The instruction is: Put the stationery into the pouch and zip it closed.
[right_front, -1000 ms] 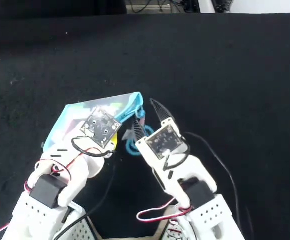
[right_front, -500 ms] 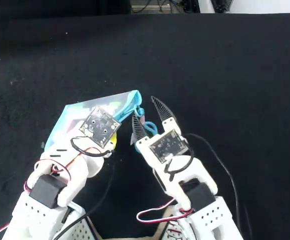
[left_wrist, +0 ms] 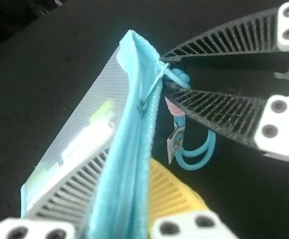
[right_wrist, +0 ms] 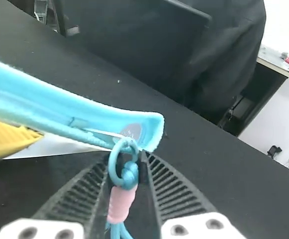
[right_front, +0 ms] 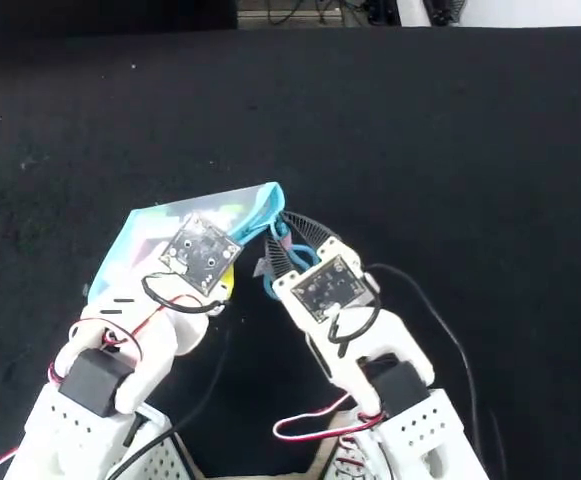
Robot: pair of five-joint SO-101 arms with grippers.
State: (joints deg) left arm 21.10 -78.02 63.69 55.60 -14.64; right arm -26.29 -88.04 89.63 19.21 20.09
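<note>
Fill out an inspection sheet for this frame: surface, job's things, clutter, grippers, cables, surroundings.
Surface: table under black cloth.
Job's things: light-blue pouch, with pale items showing through its clear side; zipper pull cord at its corner.
Clutter: nothing seen.
Grippers: left gripper shut on the pouch's zipper edge; right gripper shut on the zipper pull cord.
Cables: red and white wires at the arm bases; black cable trailing over the table beside the right arm.
Surroundings: loose cables past the table's far edge.
</note>
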